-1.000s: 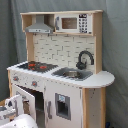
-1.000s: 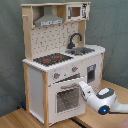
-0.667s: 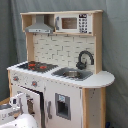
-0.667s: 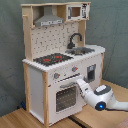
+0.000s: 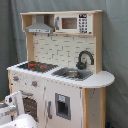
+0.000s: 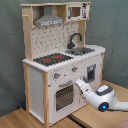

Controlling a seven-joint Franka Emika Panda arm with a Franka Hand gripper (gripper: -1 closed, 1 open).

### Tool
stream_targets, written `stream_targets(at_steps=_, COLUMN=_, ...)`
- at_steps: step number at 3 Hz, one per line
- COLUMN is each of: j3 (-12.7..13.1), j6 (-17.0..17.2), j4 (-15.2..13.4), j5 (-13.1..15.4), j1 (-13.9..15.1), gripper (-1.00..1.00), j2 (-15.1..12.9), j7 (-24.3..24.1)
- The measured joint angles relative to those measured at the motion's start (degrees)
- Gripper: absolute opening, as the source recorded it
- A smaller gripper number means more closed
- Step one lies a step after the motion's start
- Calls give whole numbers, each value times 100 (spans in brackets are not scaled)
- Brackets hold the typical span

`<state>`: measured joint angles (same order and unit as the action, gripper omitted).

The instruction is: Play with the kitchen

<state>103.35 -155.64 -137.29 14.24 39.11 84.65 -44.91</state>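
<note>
In the second exterior view the gripper reaches the kitchen front, just right of the oven door; whether it is open or grasping anything, I cannot tell. The kitchen stands upright on a wooden floor, with 2 knobs above the door, then hob and sink behind.

The kitchen stands upright, a tall toy unit in white with light-wood edges, seen in both exterior views. Its worktop carries a black hob with red rings and, beside it, a grey sink with a curved black tap behind the basin. One end of the worktop is rounded. Behind the worktop rises a pale back panel, printed with a brick-tile pattern. Above hang a grey hood and a small microwave-like box. Below the hob sit two knobs and a windowed oven door, shut. Next to it is a white cupboard door with a dark panel.
</note>
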Motion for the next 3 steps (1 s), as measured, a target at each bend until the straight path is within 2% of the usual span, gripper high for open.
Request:
stream_targets(at_steps=1, j3=-73, j6=430, j4=-29, j5=6, j1=-570, gripper=100, j2=-20, j7=42)
stream_targets(at_steps=2, j3=-319, j6=798, j4=-22, j5=64, j1=-1062, gripper=100, j2=8, j7=301)
stream_targets(at_steps=3, j3=-608, j6=1027, j4=-4, j5=155, j1=-1401, gripper=100, j2=44, j7=618)
